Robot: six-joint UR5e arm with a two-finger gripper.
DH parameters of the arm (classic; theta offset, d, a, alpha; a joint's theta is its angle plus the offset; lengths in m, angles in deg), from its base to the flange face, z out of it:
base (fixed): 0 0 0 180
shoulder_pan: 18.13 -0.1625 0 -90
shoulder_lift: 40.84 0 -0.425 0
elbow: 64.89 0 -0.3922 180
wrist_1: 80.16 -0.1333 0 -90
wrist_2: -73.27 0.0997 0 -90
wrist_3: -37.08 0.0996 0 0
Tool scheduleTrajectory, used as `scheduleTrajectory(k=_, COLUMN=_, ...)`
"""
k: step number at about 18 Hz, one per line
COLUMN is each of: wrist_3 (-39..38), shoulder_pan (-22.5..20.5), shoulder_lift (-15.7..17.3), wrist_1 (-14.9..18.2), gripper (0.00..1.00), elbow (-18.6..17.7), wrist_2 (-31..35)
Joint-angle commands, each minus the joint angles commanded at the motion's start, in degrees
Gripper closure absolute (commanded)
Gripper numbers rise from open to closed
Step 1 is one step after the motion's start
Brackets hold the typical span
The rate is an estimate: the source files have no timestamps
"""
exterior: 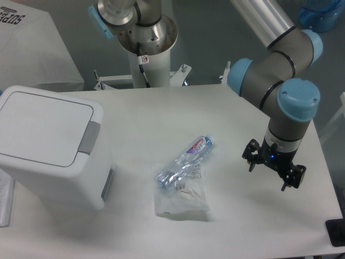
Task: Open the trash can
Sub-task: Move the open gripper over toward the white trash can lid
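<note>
The trash can [51, 145] is a big boxy white bin at the table's left side. Its flat lid [43, 127] lies shut, and a grey push-button strip [90, 137] runs along the lid's right edge. My gripper [268, 174] hangs over the right part of the table, far from the bin, with its two black fingers spread apart and nothing between them.
A crushed clear plastic bottle [186, 162] lies in the middle of the table beside a clear plastic bag [181, 197]. The arm's white base post [145, 59] stands at the back. A dark object [337, 232] sits at the table's front right corner.
</note>
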Motion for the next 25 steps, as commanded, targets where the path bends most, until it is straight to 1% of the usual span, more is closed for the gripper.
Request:
scheduleTrajectory(k=3, wrist_3=-2.0, shoulder_pan=0.3, shoulder_lift=0.4, wrist_1=0.0, gripper=0.0, elbow=0.0, wrist_2=-1.4)
scheduleTrajectory(k=6, wrist_3=-7.2, shoulder_pan=0.8, shoulder_lift=0.8, wrist_1=0.0, gripper=0.0, elbow=0.6, wrist_2=-3.6)
scheduleTrajectory(k=7, wrist_3=-9.0, shoulder_pan=1.2, shoulder_lift=1.4, wrist_1=0.0, gripper=0.0, elbow=0.6, wrist_2=-3.7)
scheduleTrajectory(k=10, wrist_3=-19.3, shoulder_pan=3.1, shoulder_lift=2.4, wrist_1=-0.2, gripper=0.0, elbow=0.6, wrist_2=-6.0)
scheduleTrajectory(k=13, wrist_3=-29.1, shoulder_pan=3.6, shoulder_lift=5.2, wrist_1=-0.1, gripper=0.0, elbow=0.5, wrist_2=-10.7)
scheduleTrajectory(k=17, wrist_3=-44.4, shoulder_pan=6.1, shoulder_lift=7.8, wrist_1=-0.6, gripper=0.0, elbow=0.5, wrist_2=-21.2)
scheduleTrajectory(k=19, wrist_3=-49.9, shoulder_pan=6.5, shoulder_lift=9.3, wrist_1=-0.7, gripper=0.0, elbow=0.5, wrist_2=-26.0)
scheduleTrajectory(k=21, wrist_3=-53.0, shoulder_pan=8.2, shoulder_lift=11.1, wrist_1=-0.7, gripper=0.0, elbow=0.4, wrist_2=-27.6)
scheduleTrajectory(k=25, wrist_3=-55.5, shoulder_pan=12.8, shoulder_lift=14.0, wrist_1=-0.8, gripper=0.0, elbow=-0.6, wrist_2=-27.6)
